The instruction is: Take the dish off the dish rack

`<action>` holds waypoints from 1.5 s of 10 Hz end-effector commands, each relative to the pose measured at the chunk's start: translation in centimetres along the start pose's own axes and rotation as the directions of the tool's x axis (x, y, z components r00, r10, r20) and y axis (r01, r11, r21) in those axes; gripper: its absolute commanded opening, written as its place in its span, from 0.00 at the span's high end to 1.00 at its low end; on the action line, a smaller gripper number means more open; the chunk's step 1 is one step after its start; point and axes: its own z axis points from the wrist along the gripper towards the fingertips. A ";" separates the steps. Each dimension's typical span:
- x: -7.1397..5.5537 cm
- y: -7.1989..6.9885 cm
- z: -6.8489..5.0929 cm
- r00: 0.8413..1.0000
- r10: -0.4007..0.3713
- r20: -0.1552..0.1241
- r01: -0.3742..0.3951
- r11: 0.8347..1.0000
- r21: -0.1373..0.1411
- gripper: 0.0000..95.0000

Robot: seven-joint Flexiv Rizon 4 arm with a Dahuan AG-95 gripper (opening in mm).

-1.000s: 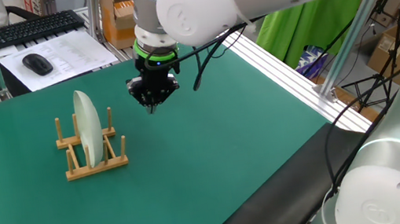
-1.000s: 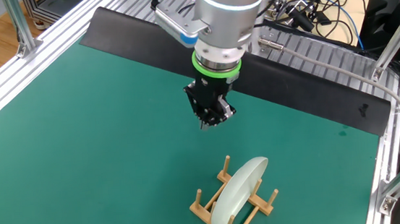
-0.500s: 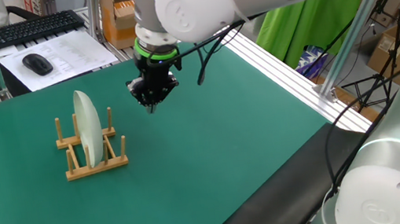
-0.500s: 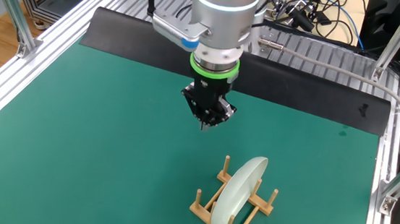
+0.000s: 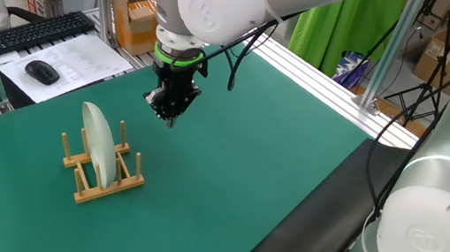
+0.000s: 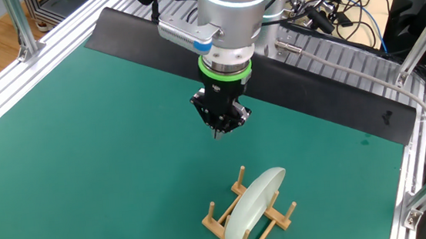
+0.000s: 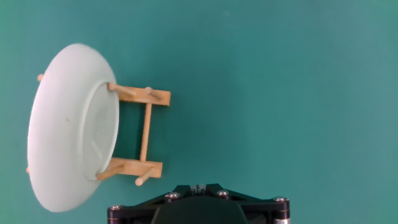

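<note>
The pale whitish-green dish (image 5: 100, 145) stands on edge in the small light-wood dish rack (image 5: 111, 187) on the green mat. Both also show in the other fixed view, the dish (image 6: 255, 196) in the rack (image 6: 216, 221). In the hand view the dish (image 7: 67, 127) fills the left side and the rack (image 7: 147, 129) shows beside it. My gripper (image 5: 172, 118) hangs above the mat, right of the rack and clear of it, with its fingers together and empty. It also shows in the other fixed view (image 6: 218, 132) and at the bottom edge of the hand view (image 7: 199, 186).
A keyboard (image 5: 36, 31), mouse (image 5: 42, 72) and papers lie beyond the mat's far left edge. Aluminium frame rails (image 5: 315, 68) border the mat. Cables (image 6: 342, 7) and a black strip (image 6: 313, 111) lie along one side.
The gripper has stayed in place but its wrist has turned a little. The dish and the rack have not moved.
</note>
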 end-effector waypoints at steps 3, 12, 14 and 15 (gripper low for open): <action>0.1 0.0 0.0 0.997 0.081 -0.003 -0.081 0.996 -0.044 1.00; -1.5 6.4 -3.2 0.960 0.276 -0.039 -0.279 0.954 -0.110 0.80; -1.5 8.7 -4.4 0.957 0.289 -0.031 -0.290 0.954 -0.075 0.60; -1.5 9.8 -4.9 0.955 0.296 -0.021 -0.297 0.954 -0.047 0.60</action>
